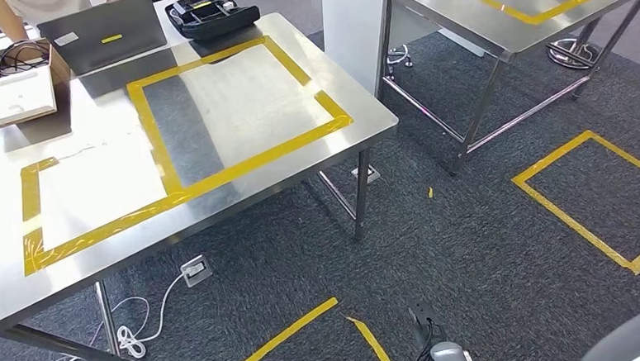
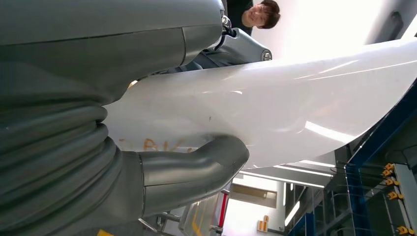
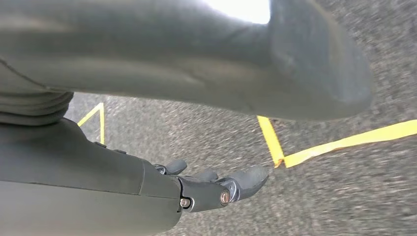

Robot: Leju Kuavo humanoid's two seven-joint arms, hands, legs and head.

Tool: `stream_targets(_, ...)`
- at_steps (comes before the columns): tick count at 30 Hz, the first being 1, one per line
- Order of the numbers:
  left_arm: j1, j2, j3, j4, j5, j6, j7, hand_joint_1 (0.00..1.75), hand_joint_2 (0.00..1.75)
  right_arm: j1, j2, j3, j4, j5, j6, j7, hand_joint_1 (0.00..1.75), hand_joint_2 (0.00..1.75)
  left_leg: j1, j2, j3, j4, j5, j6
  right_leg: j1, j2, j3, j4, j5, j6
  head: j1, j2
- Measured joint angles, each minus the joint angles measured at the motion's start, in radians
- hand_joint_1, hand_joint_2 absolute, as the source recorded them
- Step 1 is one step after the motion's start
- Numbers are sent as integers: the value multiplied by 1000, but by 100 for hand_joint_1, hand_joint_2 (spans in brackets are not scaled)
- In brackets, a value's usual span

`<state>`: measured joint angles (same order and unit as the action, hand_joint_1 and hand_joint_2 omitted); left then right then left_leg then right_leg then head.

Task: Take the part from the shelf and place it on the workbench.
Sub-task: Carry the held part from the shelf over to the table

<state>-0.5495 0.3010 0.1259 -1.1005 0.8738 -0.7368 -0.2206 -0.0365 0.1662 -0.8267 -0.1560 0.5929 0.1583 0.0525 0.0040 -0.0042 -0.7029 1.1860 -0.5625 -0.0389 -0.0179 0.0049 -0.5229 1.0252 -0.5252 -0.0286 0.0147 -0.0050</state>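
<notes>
In the left wrist view my left hand (image 2: 192, 167) grips a large white curved panel, the part (image 2: 275, 103); the thick grey thumb presses against its face, and a jointed finger shows past its upper edge. Faint orange writing marks the panel near the thumb. In the head view the steel workbench (image 1: 238, 94) stands ahead to the left, with yellow tape outlines (image 1: 167, 168) on its top. My right hand (image 3: 216, 189) hangs over the grey carpet, fingers stretched out and holding nothing.
On the workbench's far side lie a grey laptop (image 1: 110, 33), a cardboard box (image 1: 18, 80) and a black device (image 1: 211, 12), with a person (image 1: 18, 14) behind. A second steel table (image 1: 473, 15) stands at right. Tape squares (image 1: 599, 199) mark the floor; cables (image 1: 134, 331) trail under the bench.
</notes>
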Motion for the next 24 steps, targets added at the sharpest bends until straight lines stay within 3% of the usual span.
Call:
stream_targets(2,1,1,0,2,0,0,1,175,175,0,0,0,0,2,0,0,0,0,-3,5,13,-117,125,10,2,1,28,1,-27,9,-3,0)
stream_targets(3,2,1,0,2,-1,0,2,175,175,0,0,0,0,3,0,0,0,0,-6,7,18,-149,165,17,3,1,36,-3,-38,16,-5,0)
stream_targets(4,2,2,1,2,-1,1,3,175,175,0,0,0,0,5,0,0,0,0,-8,7,21,-163,178,25,4,1,45,-3,-42,23,-6,0)
stream_targets(6,3,4,1,-1,-1,0,4,175,175,-2,-1,0,0,6,0,-1,0,0,-8,4,40,-169,170,41,3,0,56,-3,-45,36,-4,0)
stream_targets(8,1,4,1,-4,-1,0,4,175,175,-7,-1,0,0,6,0,-2,0,0,-6,1,64,-176,160,53,3,-1,28,58,-44,41,0,0)
stream_targets(10,1,2,1,-5,-1,0,4,175,175,-10,-2,0,0,7,0,-2,0,0,-6,0,83,-178,143,62,4,-1,-56,172,-68,45,2,0)
stream_targets(11,3,0,1,-4,-1,0,5,175,175,-9,-2,0,0,7,0,-2,0,0,-8,-2,93,-178,133,64,4,-1,-100,217,-94,46,4,0)
stream_targets(13,5,-3,0,-2,-1,0,6,175,175,-6,-3,0,0,7,0,-2,0,0,-9,-5,120,-177,109,65,6,-1,-159,236,-136,48,6,0)
stream_targets(14,5,-4,0,-1,-2,0,7,175,175,-5,-3,0,0,7,0,-1,0,0,-10,-6,136,-177,95,64,7,-1,-168,208,-127,45,7,0)
stream_targets(15,5,-6,0,0,-2,0,7,175,175,-5,-3,0,0,7,0,-1,0,0,-11,-7,154,-177,81,62,9,-1,-168,157,-85,40,7,0)
stream_targets(17,4,-11,0,3,-5,0,8,175,175,-2,-3,0,0,7,0,-1,0,0,-14,-9,182,-175,54,55,14,0,-157,52,45,27,6,0)
stream_targets(18,3,-14,0,4,-7,0,10,175,175,-1,-4,0,0,7,0,1,0,0,-15,-11,191,-174,42,51,18,1,-150,21,93,22,4,0)
stream_targets(19,2,-16,-1,6,-10,0,11,175,175,0,-4,0,0,7,0,3,0,0,-16,-14,197,-172,35,45,20,2,-147,7,115,17,3,0)
stream_targets(22,-6,-17,-2,6,-14,-1,11,175,175,-6,-4,0,0,6,-1,8,0,0,-16,-14,196,-145,36,29,17,2,-123,-4,108,1,3,0)
stream_targets(24,-11,-17,-2,9,-16,-2,11,175,175,-9,-4,-1,0,5,-1,9,0,0,-12,-8,145,-60,34,19,13,2,-100,-8,96,-9,2,0)
